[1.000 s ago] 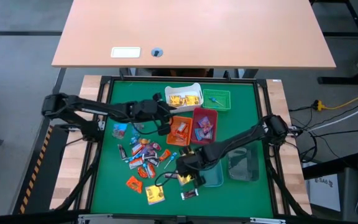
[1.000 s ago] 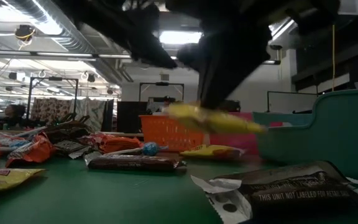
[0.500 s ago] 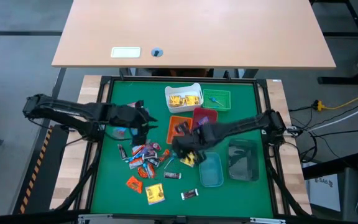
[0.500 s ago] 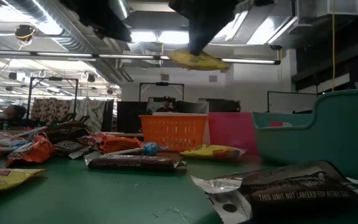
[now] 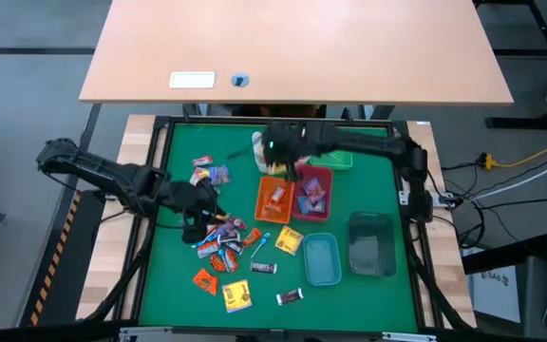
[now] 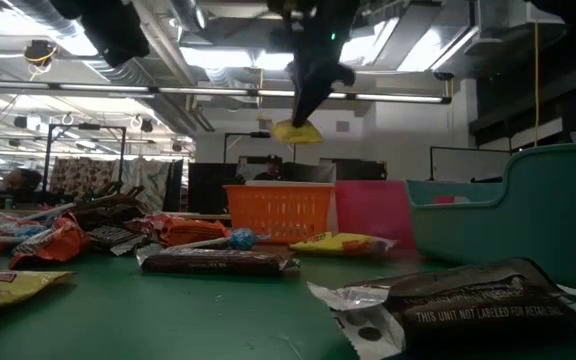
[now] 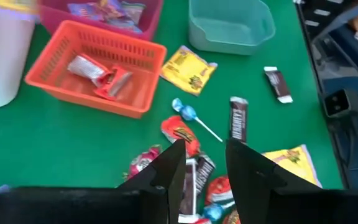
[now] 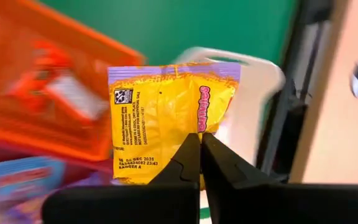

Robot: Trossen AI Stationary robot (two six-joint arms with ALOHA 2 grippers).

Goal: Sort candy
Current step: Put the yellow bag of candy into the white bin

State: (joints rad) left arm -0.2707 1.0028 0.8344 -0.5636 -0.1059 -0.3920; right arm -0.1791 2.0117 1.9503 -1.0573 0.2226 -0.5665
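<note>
Yellow packet pinched at its lower edge in the right gripper, fingers shut tight on the wrapper; we log it hanging in the air over the far end of the green mat, just beside the white bin. A second ago this same gripper was down at the near side of the mat, next to the teal bin, and half a second ago it was mid-mat with the yellow packet already lifted; now the right arm reaches across to the far row of bins. From the low view the packet dangles well above the orange basket. We judge this as the carry nearly done: the white bin already holds yellow wrappers, so release over it looks like the next call. The left gripper has pulled back from the orange basket to the left side and now hovers over the loose candy pile, fingers partly apart, nothing between them. Under it we see a chocolate bar, a blue lollipop and red wrappers, so it seems to be lining up its next pick. Plenty of pieces are left on the mat; sorting is perhaps half through.
</note>
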